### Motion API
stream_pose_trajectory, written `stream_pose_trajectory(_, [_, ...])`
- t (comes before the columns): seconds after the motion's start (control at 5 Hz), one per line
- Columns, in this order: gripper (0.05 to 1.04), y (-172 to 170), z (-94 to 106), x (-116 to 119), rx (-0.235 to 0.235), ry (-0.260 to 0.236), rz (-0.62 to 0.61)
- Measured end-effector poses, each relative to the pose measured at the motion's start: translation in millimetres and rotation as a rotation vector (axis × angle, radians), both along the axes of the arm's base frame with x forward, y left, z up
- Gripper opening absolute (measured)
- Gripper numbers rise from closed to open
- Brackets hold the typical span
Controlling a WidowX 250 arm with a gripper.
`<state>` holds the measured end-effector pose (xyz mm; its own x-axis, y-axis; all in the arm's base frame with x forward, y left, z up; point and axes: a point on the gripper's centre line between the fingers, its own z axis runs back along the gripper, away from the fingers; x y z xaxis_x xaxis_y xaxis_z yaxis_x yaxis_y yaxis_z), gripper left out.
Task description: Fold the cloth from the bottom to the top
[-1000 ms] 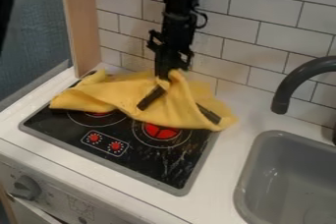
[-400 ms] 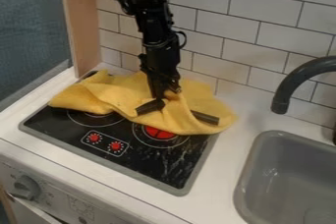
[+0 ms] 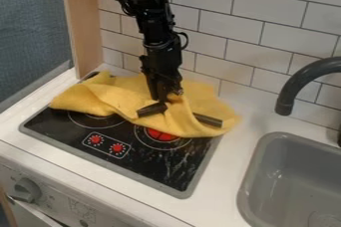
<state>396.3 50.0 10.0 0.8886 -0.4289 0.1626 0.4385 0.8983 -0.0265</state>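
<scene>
Clock faces as I see it, 12 = top of view. Far left, 9 to 11 o'clock: blue-grey textured panel (image 3: 30, 32), then pale wooden upright post (image 3: 83, 19) beside it. Below, 7 to 8 o'clock: round grey knob (image 3: 27, 190) on the white front panel (image 3: 50, 193) of the unit. White smooth worktop (image 3: 223, 181) runs above that.

Left of centre: flat black hob (image 3: 160, 169), grey rim, set in worktop. Two red control marks (image 3: 106, 144) toward its 7 o'clock; red burner mark (image 3: 160, 134) partly under the cloth's near edge.

Yellow soft cloth (image 3: 86, 96): rumpled, spread over the hob's far part, roughly 10 round to 2 o'clock. Left end near hob's left edge, right end laps past the hob's right edge. Raised folds mid-cloth.

Black jointed arm (image 3: 154, 27) drops in from 11 o'clock to the cloth. Black two-finger end effector (image 3: 180, 117) is down at the cloth, released: fingers spread wide, one toward 8 o'clock, one toward 4, raised yellow fold between them.

Behind, 12 to 2 o'clock: white rectangular-tile wall (image 3: 246, 27). Right, 3 o'clock: dark grey curved faucet (image 3: 293, 84). Below it, 4 to 5 o'clock: grey rounded sink (image 3: 256, 181).
</scene>
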Motion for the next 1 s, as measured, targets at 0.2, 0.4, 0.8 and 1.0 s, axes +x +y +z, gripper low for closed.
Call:
stream_pose_trajectory(0.2, [0.706, 0, 0.0, -2, 0.002, 0.016, 0.000])
stream_pose_trajectory(0.4, [0.964, -2, 8.4, -5, -0.006, 0.024, -0.003])
stream_pose_trajectory(0.8, [1.003, -11, 56.8, -5, -0.055, -0.037, -0.016])
stream_pose_trajectory(1.0, [0.997, -13, 77.7, -10, -0.064, -0.050, -0.043])
